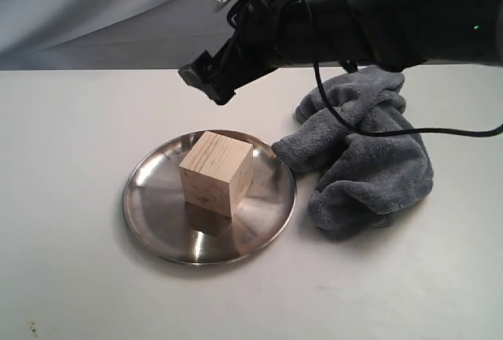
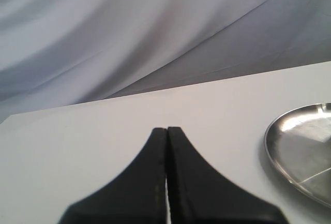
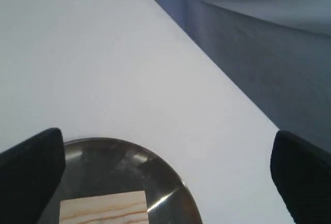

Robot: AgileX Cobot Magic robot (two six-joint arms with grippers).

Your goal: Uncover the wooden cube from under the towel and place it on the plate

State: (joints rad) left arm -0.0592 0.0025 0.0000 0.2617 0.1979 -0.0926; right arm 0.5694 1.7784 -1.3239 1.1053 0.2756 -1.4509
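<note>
The pale wooden cube (image 1: 216, 171) stands upright on the shiny silver plate (image 1: 149, 222), near its middle. The crumpled grey-blue towel (image 1: 369, 159) lies just right of the plate, touching its rim. My right gripper (image 1: 206, 81) hangs above the plate's far edge, clear of the cube. In the right wrist view this gripper (image 3: 165, 175) is open and empty, with the cube's top (image 3: 103, 208) and the plate (image 3: 124, 159) below it. My left gripper (image 2: 167, 131) is shut on nothing, low over the table, with the plate's rim (image 2: 274, 154) off to one side. The exterior view does not show it.
A white table (image 1: 71, 136) carries everything, and a grey-blue curtain (image 1: 94, 10) hangs behind it. The right arm and its black cable (image 1: 409, 129) stretch over the towel.
</note>
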